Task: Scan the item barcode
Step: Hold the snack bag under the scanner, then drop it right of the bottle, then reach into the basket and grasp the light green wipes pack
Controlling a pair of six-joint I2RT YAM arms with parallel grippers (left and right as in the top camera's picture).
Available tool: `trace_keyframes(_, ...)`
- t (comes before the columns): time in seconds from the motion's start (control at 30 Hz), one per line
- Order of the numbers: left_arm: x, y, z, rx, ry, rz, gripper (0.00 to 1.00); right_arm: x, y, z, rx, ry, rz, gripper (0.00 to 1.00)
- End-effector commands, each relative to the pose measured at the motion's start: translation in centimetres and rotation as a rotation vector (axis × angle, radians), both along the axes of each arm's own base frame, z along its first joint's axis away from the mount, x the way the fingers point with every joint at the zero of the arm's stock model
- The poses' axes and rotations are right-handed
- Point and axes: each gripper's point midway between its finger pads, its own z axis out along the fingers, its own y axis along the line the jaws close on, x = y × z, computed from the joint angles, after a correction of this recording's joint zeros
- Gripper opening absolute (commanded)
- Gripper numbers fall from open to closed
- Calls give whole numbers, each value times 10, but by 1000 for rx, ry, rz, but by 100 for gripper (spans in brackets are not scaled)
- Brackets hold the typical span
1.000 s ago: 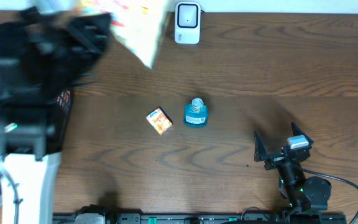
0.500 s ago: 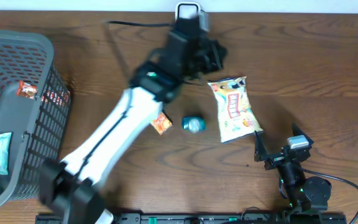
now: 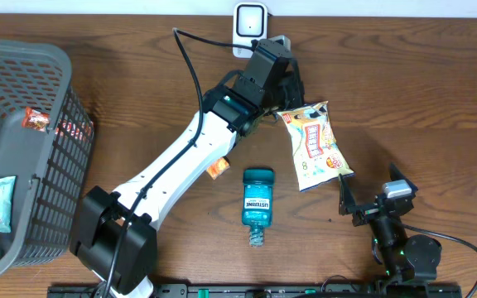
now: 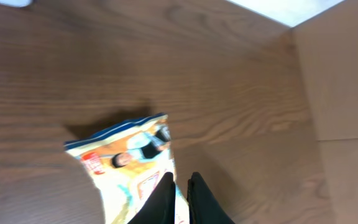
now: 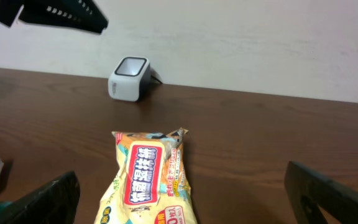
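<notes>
Far left, the grey plastic mesh basket (image 3: 69, 157) holds spare packets, parked clear of the action. Moving in, a small orange packet (image 3: 216, 170) lies near centre. At top centre, the white barcode scanner (image 3: 249, 29) faces up. Below it, a blue mouthwash bottle (image 3: 258, 196) lies flat. The left tool (image 4: 180, 180) hovers clenched, nothing visible between its fingers. The yellow snack bag (image 3: 315, 145) lies on the desk right of centre, printed face up, no barcode visible, so it probably needs turning. At lower right, the right tool (image 3: 369, 192) waits, spread wide.
</notes>
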Motion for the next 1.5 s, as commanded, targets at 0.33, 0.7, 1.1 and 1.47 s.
trace_keyframes(0.33, 15, 78, 55, 177, -157, 49, 22, 0, 2, -1, 16, 2, 6, 99)
trace_keyframes(0.7, -16, 339, 193, 462, -353, 818, 31, 0, 2, -1, 16, 2, 6, 99)
trace_keyframes(1.1, -168, 541, 87, 316, 302, 1790, 93, 0, 2, -1, 16, 2, 6, 99)
trace_keyframes(1.47, -229, 592, -32, 398, 797, 1985, 93, 0, 2, -1, 16, 2, 6, 99)
